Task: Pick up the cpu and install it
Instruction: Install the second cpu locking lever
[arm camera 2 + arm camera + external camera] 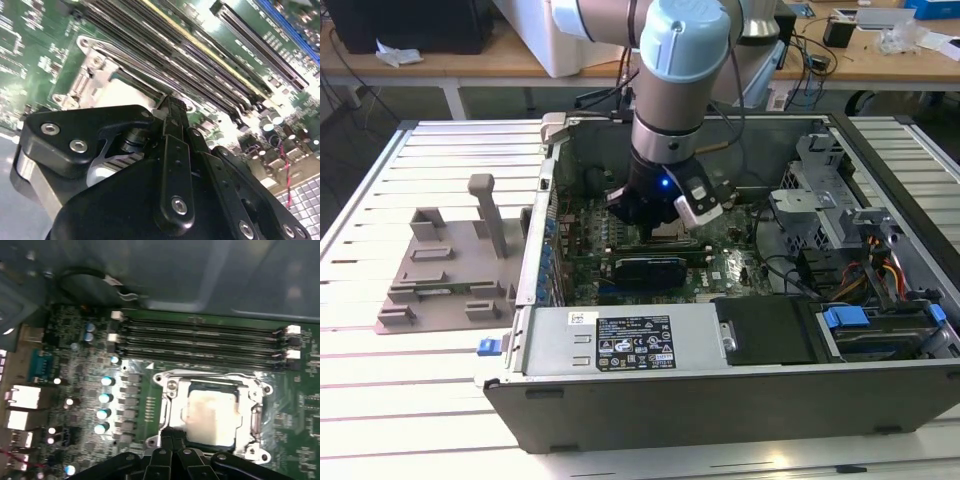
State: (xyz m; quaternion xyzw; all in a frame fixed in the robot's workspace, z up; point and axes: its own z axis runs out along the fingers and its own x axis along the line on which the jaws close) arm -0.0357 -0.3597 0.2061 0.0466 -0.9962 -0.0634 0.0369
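Even, bright room light is seen in the exterior view, with soft shadows cast inside the open computer case [720, 330] and a small blue glow lit on the arm's wrist. The motherboard [45, 55] is blown out in spots in the second wrist view and smeared by blur. In the first wrist view things are dimmer and hazy, with glare washed over the cpu [210, 412].

In the exterior view, the gripper tips show as a dark point below the arm's wrist, with the board visible around them. In the first wrist view, the cpu [210, 412] in its socket frame [170, 405] glares pale and smeared; black gripper links cover its near edge. In the second wrist view, the gripper body hides most of the frame [95, 70].
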